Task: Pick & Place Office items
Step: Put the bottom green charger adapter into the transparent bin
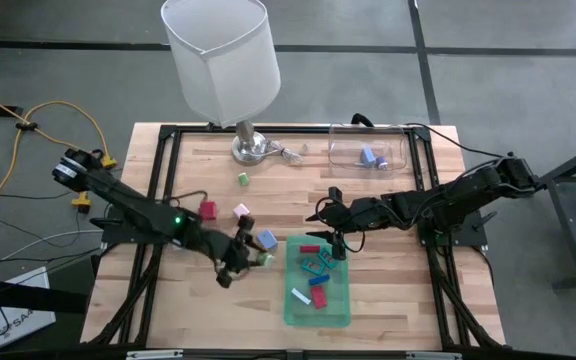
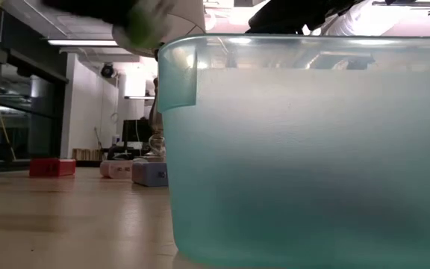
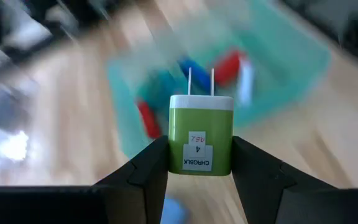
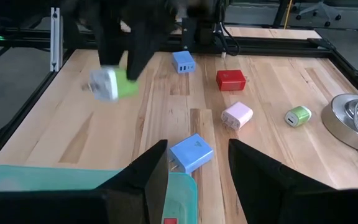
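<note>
My left gripper (image 1: 252,258) hangs above the table just left of the flat green tray (image 1: 343,312), shut on a green plug-in charger (image 3: 201,140) with a white top and two prongs. My right gripper (image 4: 197,165) stands open over the tray's far end, nothing between its fingers. Several small items lie in the tray (image 1: 316,280). A blue charger (image 4: 191,153), a pink one (image 4: 237,116), a red one (image 4: 231,79), a second blue one (image 4: 183,62) and another green one (image 4: 298,116) rest flat on the wood. My left gripper pinches the green charger by two opposite sides (image 3: 174,155) between its two fingers, on the half away from the prongs. The fingers come slanting down from the table's left. The charger is lifted clear of the table, its prongs (image 3: 201,81) pointing away from the gripper toward the tray.
A lamp with a white shade (image 1: 223,60) stands on a metal base (image 1: 253,148) at the far middle. A clear plastic container (image 1: 368,152) sits at the far right with two small items inside. Bare wood lies at the near left.
</note>
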You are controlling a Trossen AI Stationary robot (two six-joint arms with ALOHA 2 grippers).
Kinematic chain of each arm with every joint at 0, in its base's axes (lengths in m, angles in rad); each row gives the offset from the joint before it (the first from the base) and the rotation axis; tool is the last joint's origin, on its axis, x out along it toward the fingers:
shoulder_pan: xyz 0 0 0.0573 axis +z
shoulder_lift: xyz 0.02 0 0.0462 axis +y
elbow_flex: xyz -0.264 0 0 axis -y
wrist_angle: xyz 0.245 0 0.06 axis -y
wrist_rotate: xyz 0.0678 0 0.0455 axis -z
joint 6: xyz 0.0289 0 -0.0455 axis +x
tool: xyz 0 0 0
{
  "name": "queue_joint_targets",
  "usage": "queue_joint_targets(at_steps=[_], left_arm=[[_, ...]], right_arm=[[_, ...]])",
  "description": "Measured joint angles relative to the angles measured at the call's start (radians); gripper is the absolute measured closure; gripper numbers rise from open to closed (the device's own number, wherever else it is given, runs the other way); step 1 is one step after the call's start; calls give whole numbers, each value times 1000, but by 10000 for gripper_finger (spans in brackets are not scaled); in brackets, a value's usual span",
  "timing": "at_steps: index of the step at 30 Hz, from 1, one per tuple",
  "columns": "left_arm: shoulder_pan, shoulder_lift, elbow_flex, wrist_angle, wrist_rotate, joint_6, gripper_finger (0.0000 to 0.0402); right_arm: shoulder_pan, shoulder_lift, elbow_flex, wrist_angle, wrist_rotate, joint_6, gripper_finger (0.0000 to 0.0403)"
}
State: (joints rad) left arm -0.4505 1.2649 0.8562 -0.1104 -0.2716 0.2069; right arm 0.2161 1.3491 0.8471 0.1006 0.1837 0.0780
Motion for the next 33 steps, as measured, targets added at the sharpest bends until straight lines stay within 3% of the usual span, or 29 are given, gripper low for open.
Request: queue_joint_targets(at_steps=[5,15,21,33], left_arm=[[62,-25,2,169,0,29,252],[157,-19,0,353,-49,32,252],[198,-19,0,410,-47,15,252],[233,-19,0,452,-19,-21,252]], right_arm=[[0,0,0,34,0,-48,249],[0,0,0,143,10,-188,249],[0,0,0,170,107,-254,249],[-15,0,0,223,97,-267,249]])
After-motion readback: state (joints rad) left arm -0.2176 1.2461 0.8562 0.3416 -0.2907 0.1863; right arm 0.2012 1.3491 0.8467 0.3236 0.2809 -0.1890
